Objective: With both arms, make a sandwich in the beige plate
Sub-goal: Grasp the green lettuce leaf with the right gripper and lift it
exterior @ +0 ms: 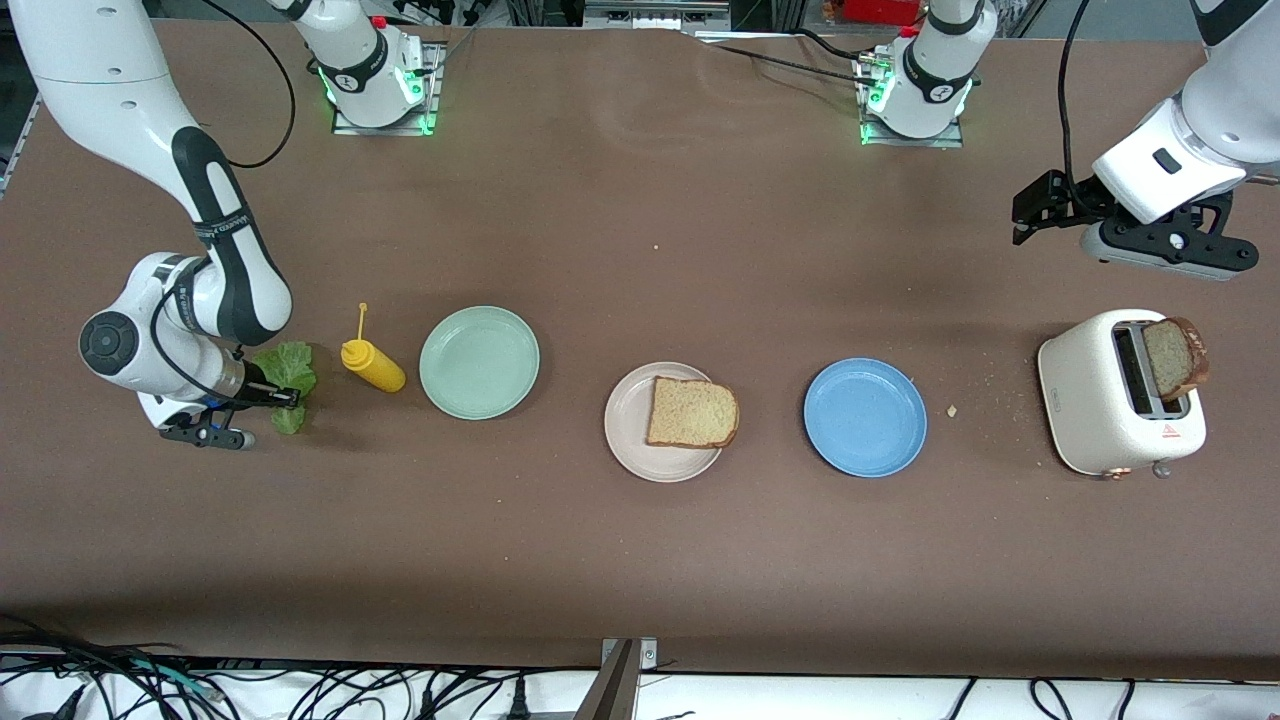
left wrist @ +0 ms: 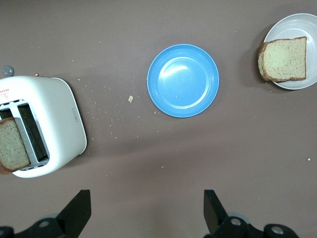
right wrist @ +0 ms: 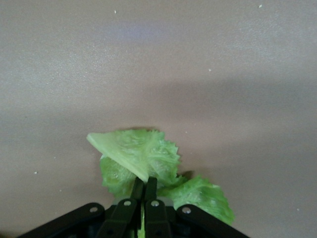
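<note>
You have one bread slice (exterior: 692,413) on the beige plate (exterior: 628,435). Your right gripper (exterior: 283,398) pinches the lettuce (exterior: 288,368), probably still on the table beside the mustard bottle (exterior: 372,364); left gripper (exterior: 1035,212) waits, spread wide. Toaster slice (exterior: 1174,358) remains.

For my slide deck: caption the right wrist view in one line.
Right gripper shut on the lettuce leaf at the brown table.

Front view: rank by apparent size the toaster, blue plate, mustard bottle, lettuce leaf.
1. Toaster, largest.
2. Blue plate.
3. Mustard bottle and lettuce leaf: too close to rank, and the leaf is partly hidden by the right pincer, which is shut on it.
</note>
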`<state>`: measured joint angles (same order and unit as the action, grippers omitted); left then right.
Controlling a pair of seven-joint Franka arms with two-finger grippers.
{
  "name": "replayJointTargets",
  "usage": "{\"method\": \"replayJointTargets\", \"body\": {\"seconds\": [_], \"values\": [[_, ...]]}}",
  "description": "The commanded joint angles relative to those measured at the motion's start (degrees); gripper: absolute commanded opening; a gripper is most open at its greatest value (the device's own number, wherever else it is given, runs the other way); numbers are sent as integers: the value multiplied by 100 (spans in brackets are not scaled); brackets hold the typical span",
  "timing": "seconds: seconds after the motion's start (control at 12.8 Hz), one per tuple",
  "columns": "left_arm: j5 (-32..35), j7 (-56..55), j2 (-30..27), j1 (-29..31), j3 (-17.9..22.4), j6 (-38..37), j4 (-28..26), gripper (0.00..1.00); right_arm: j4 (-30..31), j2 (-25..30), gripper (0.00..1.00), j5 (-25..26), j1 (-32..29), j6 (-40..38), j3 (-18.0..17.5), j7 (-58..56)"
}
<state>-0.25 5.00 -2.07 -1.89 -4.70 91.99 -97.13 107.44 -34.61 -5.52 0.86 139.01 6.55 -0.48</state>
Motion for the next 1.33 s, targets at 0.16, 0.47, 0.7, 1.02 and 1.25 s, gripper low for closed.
{"method": "replayJointTargets", "body": {"seconds": [0.16, 0.47, 0.7, 1.02, 1.25], "values": [[175, -43, -83, -22, -22, -40, -51, 100, 102, 50, 0, 104, -24, 127, -49, -4], [175, -43, -83, -22, -22, -40, -52, 100, 84, 218, 0, 333, -24, 21, -49, -14], [175, -43, -83, -22, -22, -40, -52, 100, 67, 296, 0, 359, -24, -14, -49, -22], [175, -43, -83, -22, -22, -40, -52, 100, -83, 569, 0, 605, -33, -506, -49, -22], [175, -43, -83, -22, -22, -40, -52, 100, -92, 753, 0, 850, -33, -611, -49, -31]]}}
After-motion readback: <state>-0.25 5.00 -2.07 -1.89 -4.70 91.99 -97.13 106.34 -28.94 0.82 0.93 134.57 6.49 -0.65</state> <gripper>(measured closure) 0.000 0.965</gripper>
